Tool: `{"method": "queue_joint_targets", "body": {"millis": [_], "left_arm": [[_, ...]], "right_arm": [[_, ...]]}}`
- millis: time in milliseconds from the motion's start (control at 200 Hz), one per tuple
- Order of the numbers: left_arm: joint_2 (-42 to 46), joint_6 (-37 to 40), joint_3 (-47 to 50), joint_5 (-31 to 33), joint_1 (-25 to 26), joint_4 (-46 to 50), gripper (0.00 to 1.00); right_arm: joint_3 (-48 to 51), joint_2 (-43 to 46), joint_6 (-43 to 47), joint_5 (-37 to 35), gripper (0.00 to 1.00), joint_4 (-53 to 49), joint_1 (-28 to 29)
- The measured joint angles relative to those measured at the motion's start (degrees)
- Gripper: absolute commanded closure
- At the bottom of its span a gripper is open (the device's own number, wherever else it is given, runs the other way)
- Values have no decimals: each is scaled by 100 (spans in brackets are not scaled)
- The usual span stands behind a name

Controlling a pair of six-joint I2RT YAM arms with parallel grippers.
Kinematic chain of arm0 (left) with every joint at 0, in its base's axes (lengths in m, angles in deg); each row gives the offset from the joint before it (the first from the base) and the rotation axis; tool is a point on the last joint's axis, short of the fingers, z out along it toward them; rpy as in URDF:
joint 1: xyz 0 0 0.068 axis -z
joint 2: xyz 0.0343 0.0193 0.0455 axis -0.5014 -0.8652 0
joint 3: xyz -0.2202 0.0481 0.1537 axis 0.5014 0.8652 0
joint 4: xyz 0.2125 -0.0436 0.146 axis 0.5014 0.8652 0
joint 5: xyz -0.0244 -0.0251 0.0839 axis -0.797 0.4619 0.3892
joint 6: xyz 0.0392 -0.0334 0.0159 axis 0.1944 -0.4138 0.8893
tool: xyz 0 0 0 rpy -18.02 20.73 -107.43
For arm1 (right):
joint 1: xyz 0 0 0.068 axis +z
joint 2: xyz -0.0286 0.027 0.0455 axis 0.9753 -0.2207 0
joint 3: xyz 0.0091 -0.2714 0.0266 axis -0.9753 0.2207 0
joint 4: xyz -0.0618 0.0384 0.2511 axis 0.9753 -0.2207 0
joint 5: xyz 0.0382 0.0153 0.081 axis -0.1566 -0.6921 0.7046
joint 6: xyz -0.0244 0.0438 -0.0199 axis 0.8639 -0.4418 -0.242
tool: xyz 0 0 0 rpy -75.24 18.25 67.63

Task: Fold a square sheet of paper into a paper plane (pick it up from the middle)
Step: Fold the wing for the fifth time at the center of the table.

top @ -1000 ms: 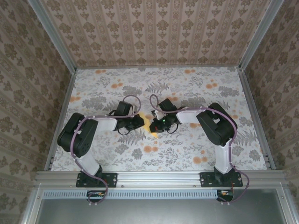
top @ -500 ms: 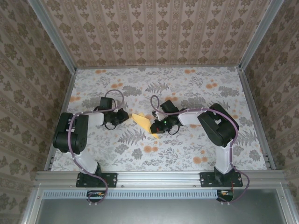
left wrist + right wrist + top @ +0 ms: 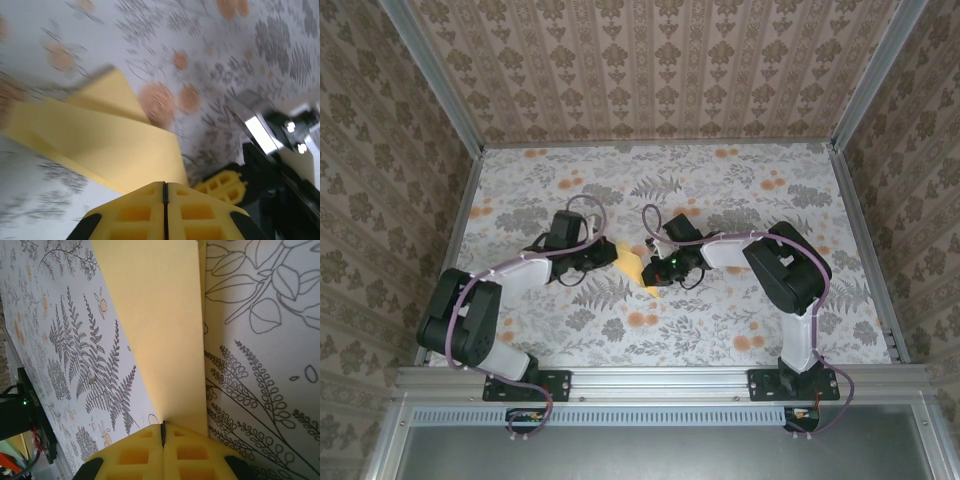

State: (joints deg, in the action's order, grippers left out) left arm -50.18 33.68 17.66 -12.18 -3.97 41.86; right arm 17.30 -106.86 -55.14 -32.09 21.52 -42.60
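A: Jaw check. What do we have on the right gripper (image 3: 653, 272)?

B: Pressed together, no gap along the seam between its pads (image 3: 132, 456). The yellow sheet (image 3: 634, 264) runs right up to the tips and passes under them. We can't tell if a layer is nipped between the pads or only pinned beneath them.

A: Where's the sheet overall?

B: It spreads out from the right gripper's tips toward that gripper's left, lying on the floral table (image 3: 750, 200). It's already folded into a long creased wedge. In the right wrist view we see a second layer along one long edge.

A: Left gripper (image 3: 608, 254)?

B: Just left of the right gripper, on the far side of the sheet from it, tips pointing at it. Its jaws are closed tight too, the pads meeting in one thin line. In its own wrist view the tips sit right at the sheet's edge. We can't tell whether they touch it or grip it.

A: Do we see the right gripper from the left wrist?

B: Yes. A yellow pad and the black body show close beyond the sheet's corner.

A: Gap between the two?

B: The left one is near the right gripper but not touching it, with the sheet between them.
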Motion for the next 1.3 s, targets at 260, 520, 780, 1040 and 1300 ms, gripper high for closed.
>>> {"method": "queue_joint_targets", "body": {"millis": [260,520,780,1040,1300], "left_arm": [[-905,-72,-330,9,476,-295,94],[-1307,-203,-356,271,424,-382,96],[-1318,-396,-192,243,127,-728,98],[-1318,-433,-22,42,-699,-1016,99],[-1318,-409,13,-61,-1342,-1062,98]], "right_arm": [[0,0,-2,0,98,0,0],[0,0,0,0,98,-2,0],[15,2,0,0,98,4,0],[17,2,0,0,98,9,0],[31,20,-22,0,98,7,0]]}}
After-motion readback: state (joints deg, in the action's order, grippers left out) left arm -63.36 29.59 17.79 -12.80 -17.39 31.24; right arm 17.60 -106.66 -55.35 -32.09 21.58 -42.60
